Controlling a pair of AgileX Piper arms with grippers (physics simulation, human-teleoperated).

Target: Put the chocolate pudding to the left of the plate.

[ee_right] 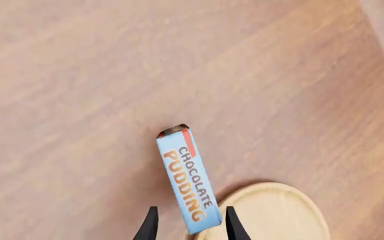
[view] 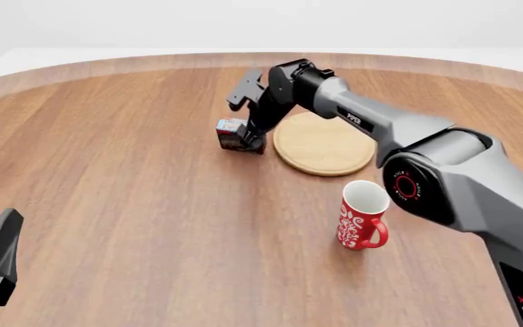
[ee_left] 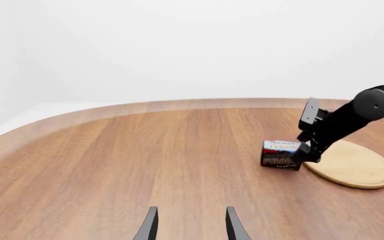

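**Pudding set down left of the plate — backing away comes next**

Left wrist view: your left gripper (ee_left: 188, 225) sits idle with its fingers spread, nothing between them. Across the table (ee_left: 145, 160) the chocolate pudding (ee_left: 280, 154) stands on the wood just beside the plate (ee_left: 353, 165), with the right arm's fingers at its near end.

Front view: the right gripper (view: 254, 139) reaches down at the box, which sits at the plate's left edge — already the wanted side. A red mug (view: 363, 215) stands nearer you, well clear.

Right wrist view: the fingertips straddle one end of the box; they look wide open, with a gap beside it. Judging by this, you're placing: the fingers are already fully open, so just lift straight away without nudging the box.
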